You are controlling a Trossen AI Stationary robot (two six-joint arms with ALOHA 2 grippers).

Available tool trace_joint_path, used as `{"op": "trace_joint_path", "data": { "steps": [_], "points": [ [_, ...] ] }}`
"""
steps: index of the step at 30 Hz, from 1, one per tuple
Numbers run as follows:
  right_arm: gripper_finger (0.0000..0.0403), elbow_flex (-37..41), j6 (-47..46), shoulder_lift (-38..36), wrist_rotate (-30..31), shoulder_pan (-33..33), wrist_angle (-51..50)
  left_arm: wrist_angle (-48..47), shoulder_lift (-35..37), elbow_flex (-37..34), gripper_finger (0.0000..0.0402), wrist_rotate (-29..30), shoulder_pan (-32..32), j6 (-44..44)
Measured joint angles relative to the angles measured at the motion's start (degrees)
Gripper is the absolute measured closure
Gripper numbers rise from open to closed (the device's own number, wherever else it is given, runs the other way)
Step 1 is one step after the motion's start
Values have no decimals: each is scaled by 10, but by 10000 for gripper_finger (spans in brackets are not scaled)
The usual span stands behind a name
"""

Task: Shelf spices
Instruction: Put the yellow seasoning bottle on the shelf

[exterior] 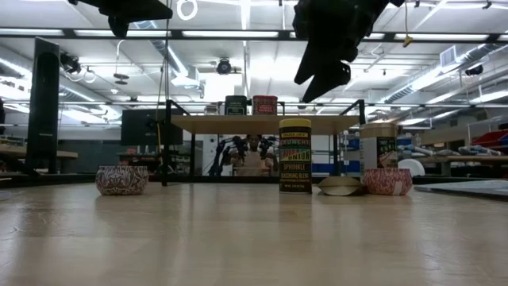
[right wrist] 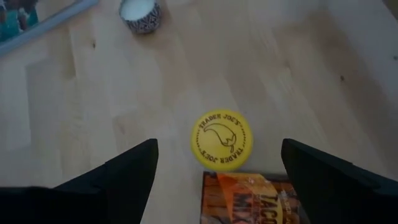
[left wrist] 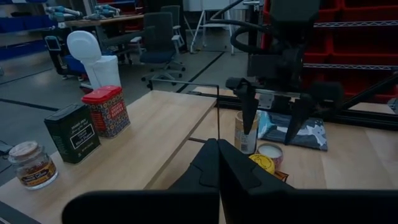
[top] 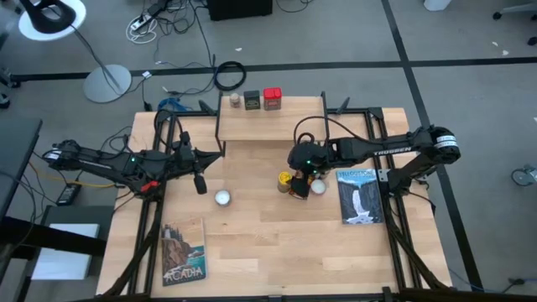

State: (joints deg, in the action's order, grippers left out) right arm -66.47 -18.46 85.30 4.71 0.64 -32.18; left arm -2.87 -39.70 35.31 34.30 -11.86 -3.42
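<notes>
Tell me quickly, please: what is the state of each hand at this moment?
Left hand: closed, holding nothing, near the shelf's left end.
Right hand: open, holding nothing, above the yellow jar and orange packet.

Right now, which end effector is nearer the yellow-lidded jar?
Right. The right end effector hangs open directly above the yellow-lidded jar; the left end effector sits shut well off to the jar's left, near the shelf.

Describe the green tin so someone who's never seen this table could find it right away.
Look at the shelf at the table's far edge. Three containers stand in a row on its top, and the green tin is the middle one. It sits between the red tin and a small glass jar; it is the only dark, boxy one.
</notes>
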Motion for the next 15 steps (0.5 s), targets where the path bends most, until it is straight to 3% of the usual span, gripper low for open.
{"op": "trace_joint_path", "data": {
  "steps": [15],
  "points": [
    [63,46,-24,0,19,0,70,0,0,0,401,0,0,0]
  ]
}}
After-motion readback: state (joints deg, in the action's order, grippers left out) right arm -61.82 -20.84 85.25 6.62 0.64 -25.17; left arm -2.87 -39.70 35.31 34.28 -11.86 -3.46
